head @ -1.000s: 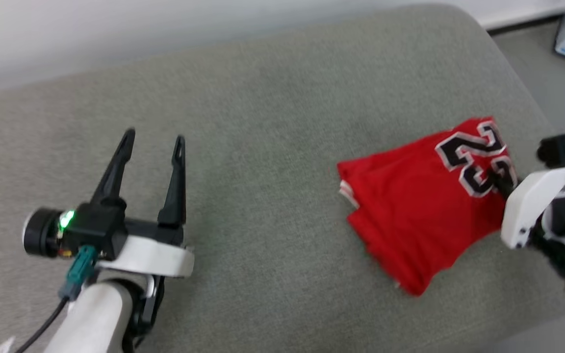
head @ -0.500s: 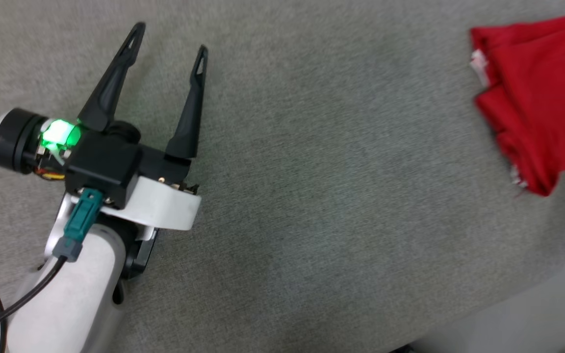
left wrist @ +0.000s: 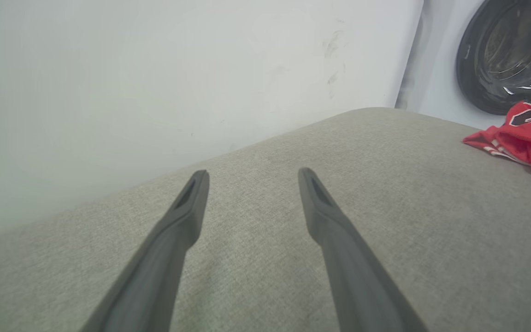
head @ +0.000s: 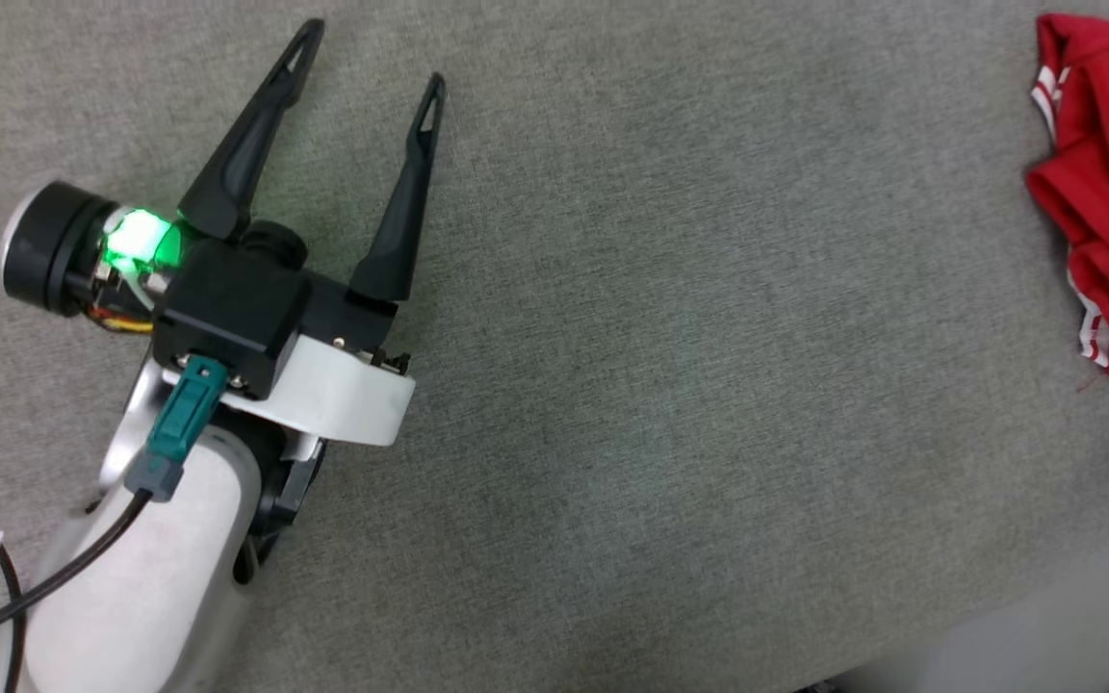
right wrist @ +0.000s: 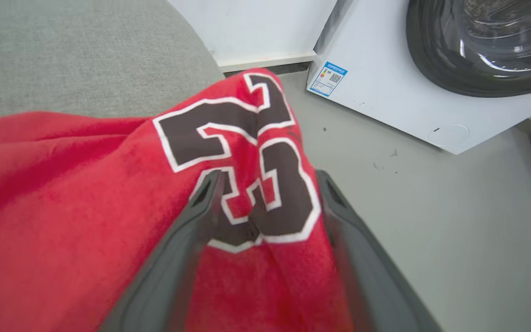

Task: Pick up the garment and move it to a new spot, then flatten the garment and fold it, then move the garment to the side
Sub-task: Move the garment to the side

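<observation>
Right wrist view, nearest first: your right gripper (right wrist: 265, 177) is spread wide, with the red shirt (right wrist: 62, 184) bunched between its fingers at the cushion's (right wrist: 62, 46) 3 o'clock edge. If a finger snags cloth as you pull away, the shirt could slide onto the floor (right wrist: 431, 230) beyond. Your left gripper (head: 372, 56) hangs open and empty. The head view cuts the shirt off, so you can't judge its folds.

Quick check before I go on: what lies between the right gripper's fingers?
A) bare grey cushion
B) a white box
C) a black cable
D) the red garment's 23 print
D: in the right wrist view the garment, at its black 23, lies between the spread fingers of the right gripper.
</observation>
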Tool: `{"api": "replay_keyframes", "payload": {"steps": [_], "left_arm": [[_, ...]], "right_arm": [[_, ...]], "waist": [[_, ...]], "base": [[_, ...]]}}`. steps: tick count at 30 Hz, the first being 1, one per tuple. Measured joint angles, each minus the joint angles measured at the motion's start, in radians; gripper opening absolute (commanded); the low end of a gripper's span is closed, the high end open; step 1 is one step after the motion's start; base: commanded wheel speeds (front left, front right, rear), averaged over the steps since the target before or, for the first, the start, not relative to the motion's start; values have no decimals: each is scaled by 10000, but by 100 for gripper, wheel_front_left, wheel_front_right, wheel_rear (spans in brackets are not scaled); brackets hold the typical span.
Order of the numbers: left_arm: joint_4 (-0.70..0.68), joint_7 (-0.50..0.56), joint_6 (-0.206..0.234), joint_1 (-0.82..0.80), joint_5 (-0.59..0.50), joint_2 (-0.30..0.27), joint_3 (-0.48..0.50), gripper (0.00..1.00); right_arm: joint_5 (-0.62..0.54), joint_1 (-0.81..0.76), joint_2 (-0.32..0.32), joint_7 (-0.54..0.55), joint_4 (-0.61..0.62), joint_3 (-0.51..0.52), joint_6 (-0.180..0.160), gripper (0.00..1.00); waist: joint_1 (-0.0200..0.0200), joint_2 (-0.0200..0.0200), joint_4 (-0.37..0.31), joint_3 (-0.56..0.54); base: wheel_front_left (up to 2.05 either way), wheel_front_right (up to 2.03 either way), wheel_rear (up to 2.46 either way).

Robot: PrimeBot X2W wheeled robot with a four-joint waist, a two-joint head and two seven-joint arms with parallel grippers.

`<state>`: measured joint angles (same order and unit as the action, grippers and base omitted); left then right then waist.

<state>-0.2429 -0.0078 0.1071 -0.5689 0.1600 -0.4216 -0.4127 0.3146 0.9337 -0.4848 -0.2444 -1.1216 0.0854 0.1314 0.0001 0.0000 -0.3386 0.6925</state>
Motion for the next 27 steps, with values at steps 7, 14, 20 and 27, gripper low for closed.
{"api": "replay_keyframes", "payload": {"steps": [7,14,20,27], "left_arm": [[652,-792,347,734,428,309,148,100],[1396,-1643,798,1921,1055,700,443,100],[1860,-2021,1074,2869,1544,940,702,100],[2282,-2278,1319,3819,1967,991,1151,100]], "right_arm": [[-646,-188,-351,-163,236,138,0,100],[-571,-1283,-290,-184,1724,-617,-2,100],[-336,-2895,136,-46,3724,-1011,-2,100],[-426,-4730,1074,809,6387,-1028,-2,100]], "waist": [[0,0,57,-910],[-1,0,272,-2373],[-2,0,650,-3598],[-3,0,1428,-4596]], "base": [[0,0,0],[0,0,0],[0,0,0],[0,0,0]]}}
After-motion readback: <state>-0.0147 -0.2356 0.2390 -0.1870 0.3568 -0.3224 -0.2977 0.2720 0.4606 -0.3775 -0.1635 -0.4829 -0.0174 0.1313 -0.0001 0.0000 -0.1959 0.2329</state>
